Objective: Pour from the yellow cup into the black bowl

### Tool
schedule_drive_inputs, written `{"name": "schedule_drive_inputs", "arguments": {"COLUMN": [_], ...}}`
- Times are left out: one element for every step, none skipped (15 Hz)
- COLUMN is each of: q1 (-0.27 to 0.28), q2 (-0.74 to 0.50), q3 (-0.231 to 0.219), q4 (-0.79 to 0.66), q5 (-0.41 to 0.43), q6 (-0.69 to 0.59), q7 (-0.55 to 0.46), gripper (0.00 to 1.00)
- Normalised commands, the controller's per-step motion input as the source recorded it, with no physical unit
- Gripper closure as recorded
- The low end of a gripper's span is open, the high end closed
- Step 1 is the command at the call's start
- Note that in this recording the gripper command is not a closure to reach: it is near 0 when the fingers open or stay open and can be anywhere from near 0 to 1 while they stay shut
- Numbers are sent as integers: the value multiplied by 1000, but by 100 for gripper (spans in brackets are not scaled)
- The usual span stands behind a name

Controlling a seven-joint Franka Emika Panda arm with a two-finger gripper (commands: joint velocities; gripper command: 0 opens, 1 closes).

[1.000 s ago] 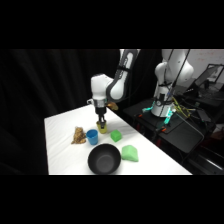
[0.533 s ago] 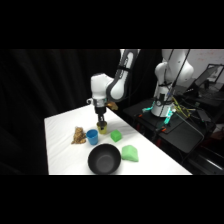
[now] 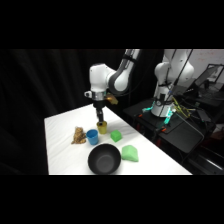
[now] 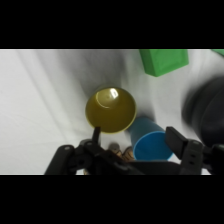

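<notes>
While the gripper hung over the yellow cup with jaws wide, rising away, the cup stood beside the blue cup; next, closing, then carrying to the black bowl.

Dim, blurry frames; glare spot inside the yellow cup.

yellow cup upright, centre | blue cup just beside | tool fingers spread

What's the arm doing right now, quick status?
Fingers open, rising above the yellow cup. Yellow cup upright on table. Blue cup close beside it; black bowl in front.
</notes>
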Motion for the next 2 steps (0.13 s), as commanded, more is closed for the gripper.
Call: {"name": "schedule_drive_inputs", "arguments": {"q1": [162,124], "q2": [-709,-651], "q3": [-144,-103], "q4": [-186,-143], "q5": [-387,-361], "q6": [-431,-451], "q7": [324,265], "gripper": [0,0]}}
